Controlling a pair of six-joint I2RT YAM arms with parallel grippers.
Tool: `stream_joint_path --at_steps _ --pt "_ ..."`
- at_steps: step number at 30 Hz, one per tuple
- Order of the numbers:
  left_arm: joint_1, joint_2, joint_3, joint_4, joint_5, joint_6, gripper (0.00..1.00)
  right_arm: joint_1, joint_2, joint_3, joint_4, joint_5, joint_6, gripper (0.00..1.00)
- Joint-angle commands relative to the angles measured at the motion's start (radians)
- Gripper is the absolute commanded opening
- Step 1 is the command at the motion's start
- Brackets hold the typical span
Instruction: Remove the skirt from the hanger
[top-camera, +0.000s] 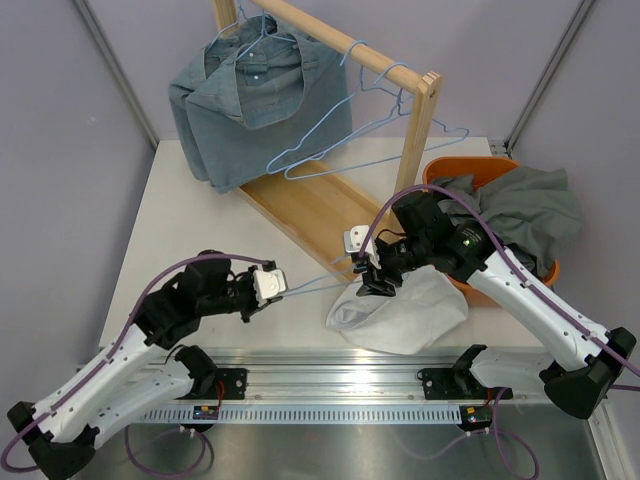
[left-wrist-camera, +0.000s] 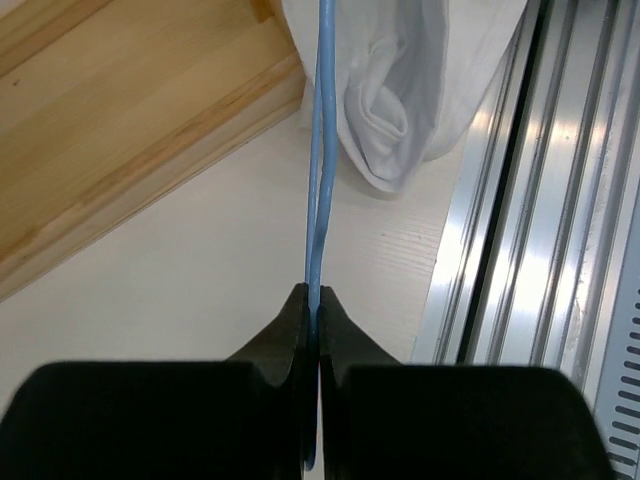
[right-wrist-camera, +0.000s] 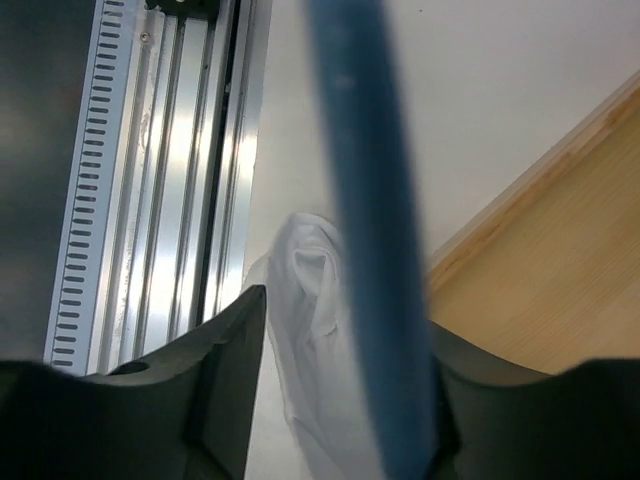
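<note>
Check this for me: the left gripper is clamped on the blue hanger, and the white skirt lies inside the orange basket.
Not quite. The white skirt lies on the table beside the orange basket, not inside it, as the top external view shows. The left gripper is clamped on the blue hanger.

blue hanger (right-wrist-camera: 370, 250) blurred up close, white skirt (top-camera: 400, 310) partly hidden — under right arm (top-camera: 520, 290)

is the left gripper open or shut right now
Shut. In the left wrist view the left gripper has its jaws pressed tight on the blue hanger, no gap between them.
</note>
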Motion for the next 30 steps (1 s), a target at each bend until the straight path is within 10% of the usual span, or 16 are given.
stream_joint_path --at_steps 1,14,30 --pt "0.011 -0.052 0.085 -0.034 -0.109 0.029 0.0 -0.004 -0.025 -0.004 0.005 -0.013 0.018 0.59" --pt "0.012 -0.163 0.227 -0.312 -0.278 0.143 0.0 -0.128 -0.132 -0.154 0.007 -0.003 -0.099 0.77" --pt "0.011 -0.169 0.364 -0.481 -0.371 0.12 0.0 -0.306 -0.109 -0.314 0.088 -0.045 -0.111 0.76"
